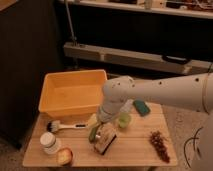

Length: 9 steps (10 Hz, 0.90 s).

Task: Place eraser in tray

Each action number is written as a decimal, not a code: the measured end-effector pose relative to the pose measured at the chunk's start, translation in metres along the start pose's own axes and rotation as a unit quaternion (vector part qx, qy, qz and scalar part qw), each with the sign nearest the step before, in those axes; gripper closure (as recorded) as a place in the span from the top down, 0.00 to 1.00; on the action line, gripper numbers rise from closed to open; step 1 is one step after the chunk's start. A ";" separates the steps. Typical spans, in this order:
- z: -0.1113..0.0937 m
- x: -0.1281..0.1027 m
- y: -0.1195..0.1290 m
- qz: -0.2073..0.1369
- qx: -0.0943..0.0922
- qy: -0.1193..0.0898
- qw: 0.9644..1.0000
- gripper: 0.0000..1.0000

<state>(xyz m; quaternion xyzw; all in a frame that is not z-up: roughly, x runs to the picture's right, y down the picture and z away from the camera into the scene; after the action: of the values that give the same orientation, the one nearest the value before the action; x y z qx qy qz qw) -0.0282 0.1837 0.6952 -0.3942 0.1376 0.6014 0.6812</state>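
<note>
1. At the far left of the light wooden tabletop [137,154] stands one squat white jar [50,142]. One small orange-red round thing [64,156], perhaps a fruit, sits just in front of it.
2. One white-handled brush with black bristles [65,126] lies flat between the jar and the bin behind it.
3. That bin is the one large yellow-orange rectangular plastic tray [46,97], at the back left of the tabletop. I see nothing inside it.
4. One green elongated object [93,133], which I cannot identify, lies just left of the eraser.
5. The one small rectangular eraser [106,144], with a tan top and a dark underside, is at the front middle of the tabletop. It is outside the tray, near its front right corner, and looks tilted.
6. The white arm reaches in from the right, and its one pincer [103,129] is above the eraser. I cannot tell whether it is spread, pressed together or already pinching the eraser.
7. As I judge it, the pick-up is the step in hand. Next comes a sure hold, a lift that clears the tray's sloping wall, a carry back and to the left, and a release over the tray's floor.
8. Right of the arm are one pale green cup [123,120], one teal-green rectangular sponge [141,107] and one dark red bunch of grapes [159,143].
</note>
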 end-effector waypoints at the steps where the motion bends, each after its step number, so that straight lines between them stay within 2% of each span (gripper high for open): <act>1: 0.006 0.000 0.000 0.002 0.004 0.000 1.000 0.80; 4: 0.010 0.003 -0.011 0.042 0.027 -0.007 0.999 0.80; 5: 0.011 0.005 -0.015 0.062 0.035 -0.009 0.997 0.80; 7: 0.021 0.004 -0.015 0.081 0.058 -0.011 0.995 0.80; 9: 0.025 0.003 -0.023 0.099 0.069 -0.014 0.993 0.80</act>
<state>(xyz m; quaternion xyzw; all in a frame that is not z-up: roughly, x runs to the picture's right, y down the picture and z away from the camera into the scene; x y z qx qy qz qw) -0.0138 0.2043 0.7185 -0.3219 0.2073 0.6603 0.6461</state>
